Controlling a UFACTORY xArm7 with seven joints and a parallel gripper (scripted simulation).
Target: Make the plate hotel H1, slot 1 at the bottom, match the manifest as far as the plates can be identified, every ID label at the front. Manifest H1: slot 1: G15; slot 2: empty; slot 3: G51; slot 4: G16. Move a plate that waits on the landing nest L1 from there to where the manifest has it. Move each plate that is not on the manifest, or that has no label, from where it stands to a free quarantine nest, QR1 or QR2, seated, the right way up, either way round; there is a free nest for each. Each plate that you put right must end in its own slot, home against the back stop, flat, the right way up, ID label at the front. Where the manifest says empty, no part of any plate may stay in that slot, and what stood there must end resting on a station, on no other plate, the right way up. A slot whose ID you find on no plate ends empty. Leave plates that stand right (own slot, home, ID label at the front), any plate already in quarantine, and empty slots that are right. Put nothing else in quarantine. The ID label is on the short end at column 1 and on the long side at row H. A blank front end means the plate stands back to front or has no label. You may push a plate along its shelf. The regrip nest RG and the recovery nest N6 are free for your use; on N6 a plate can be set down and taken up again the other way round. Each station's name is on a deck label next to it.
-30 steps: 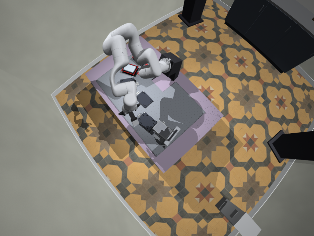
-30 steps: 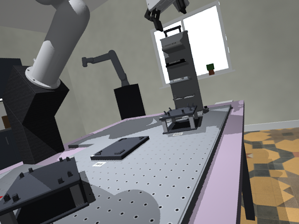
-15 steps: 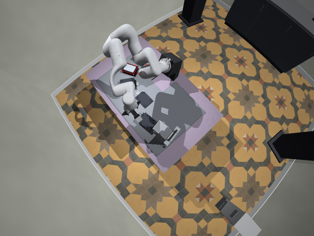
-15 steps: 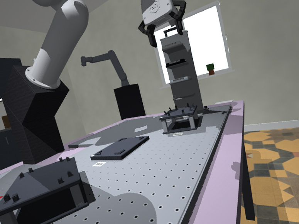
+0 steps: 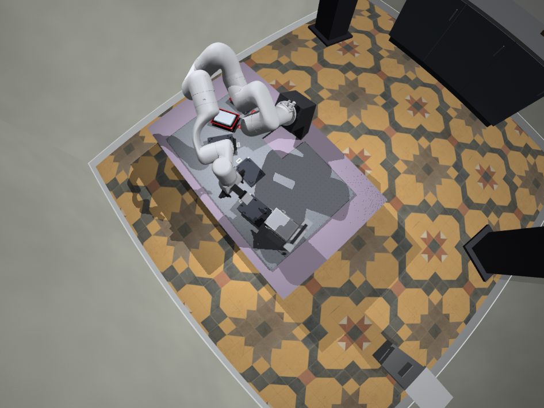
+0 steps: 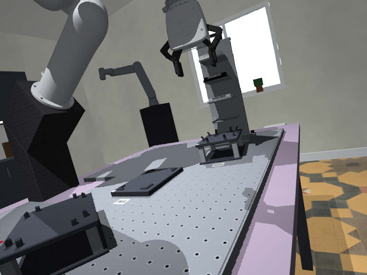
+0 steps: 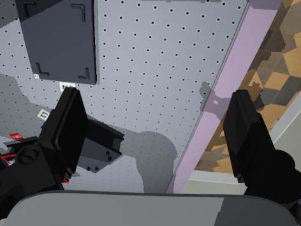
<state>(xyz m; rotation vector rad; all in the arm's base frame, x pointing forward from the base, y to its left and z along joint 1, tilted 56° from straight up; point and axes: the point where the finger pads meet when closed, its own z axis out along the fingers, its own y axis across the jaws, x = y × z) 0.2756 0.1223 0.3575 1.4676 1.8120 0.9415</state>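
My gripper hangs open and empty high above the table, well short of the plate hotel H1. Its two black fingers frame the wrist view, which looks down on the table. In the hotel I see a dark plate on an upper shelf and a light plate on the shelf below it. Their labels are too small to read. The top and bottom shelves are hard to make out. From above, the gripper is short of the hotel, with the raised RG nest between them.
The raised RG nest stands right in front of the hotel. A flat nest lies mid-table and shows in the wrist view. An empty raised nest stands near the left. A red-framed quarantine nest holds a white plate. The table edge is close on the right.
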